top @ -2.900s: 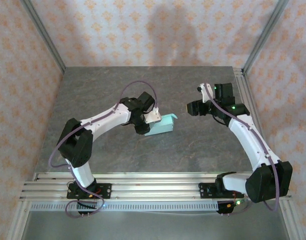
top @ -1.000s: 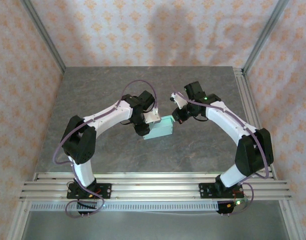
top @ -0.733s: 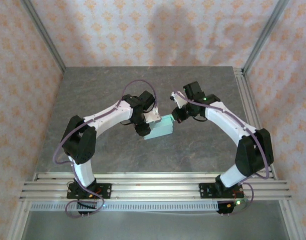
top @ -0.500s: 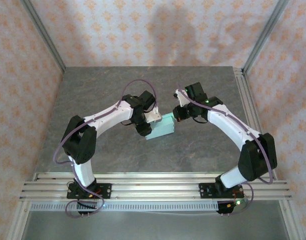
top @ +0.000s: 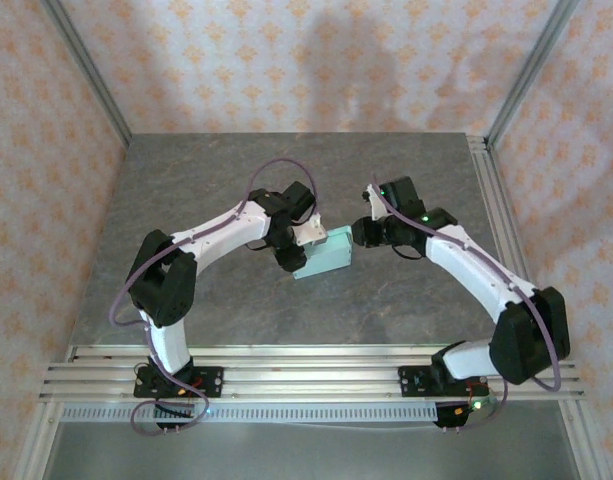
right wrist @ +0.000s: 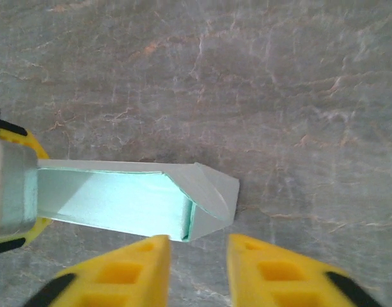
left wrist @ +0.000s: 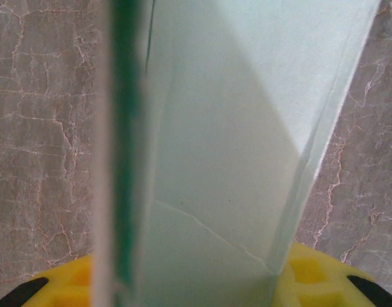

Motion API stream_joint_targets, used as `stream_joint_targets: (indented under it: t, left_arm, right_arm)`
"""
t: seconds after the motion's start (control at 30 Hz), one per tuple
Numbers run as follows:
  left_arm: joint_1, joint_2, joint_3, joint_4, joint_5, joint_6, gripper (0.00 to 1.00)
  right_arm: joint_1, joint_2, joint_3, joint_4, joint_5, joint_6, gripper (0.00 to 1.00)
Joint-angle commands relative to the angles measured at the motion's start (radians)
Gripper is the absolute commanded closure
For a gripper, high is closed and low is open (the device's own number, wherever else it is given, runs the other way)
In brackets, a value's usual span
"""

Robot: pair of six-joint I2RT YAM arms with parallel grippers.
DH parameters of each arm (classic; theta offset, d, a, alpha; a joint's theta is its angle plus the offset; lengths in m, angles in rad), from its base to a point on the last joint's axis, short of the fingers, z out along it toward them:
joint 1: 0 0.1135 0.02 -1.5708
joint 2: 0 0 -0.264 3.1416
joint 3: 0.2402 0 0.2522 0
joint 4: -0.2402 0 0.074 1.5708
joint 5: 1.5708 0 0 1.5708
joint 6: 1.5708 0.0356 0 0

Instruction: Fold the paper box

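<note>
The paper box (top: 325,253) is a small pale mint-green rectangular box lying on the grey table. My left gripper (top: 303,243) is shut on its left end. In the left wrist view the paper box (left wrist: 221,141) runs up from between the yellow fingertips (left wrist: 307,275). My right gripper (top: 358,232) hovers just off the box's right end. In the right wrist view it (right wrist: 199,243) stands open with nothing between its fingers, and the box's folded end flap (right wrist: 211,188) lies just ahead of it.
The grey stone-patterned table (top: 286,180) has patterned walls on three sides. An aluminium rail (top: 306,365) runs along the near edge. The left gripper's white body (right wrist: 10,188) holds the box's far end in the right wrist view.
My right gripper was shut and close against the box's right end. It has drawn back a little to the right and opened. The left gripper keeps its hold.
</note>
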State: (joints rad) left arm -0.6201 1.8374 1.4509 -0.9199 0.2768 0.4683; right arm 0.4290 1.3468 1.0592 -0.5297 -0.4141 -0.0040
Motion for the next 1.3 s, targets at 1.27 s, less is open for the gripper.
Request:
stream_joint_targets:
  t: [1.27]
  left_arm:
    - [-0.004,0.037,0.012,-0.056,-0.010,0.012,0.61]
  right_arm:
    - [-0.061,0.204,0.174,-0.153,-0.185,-0.427,0.71]
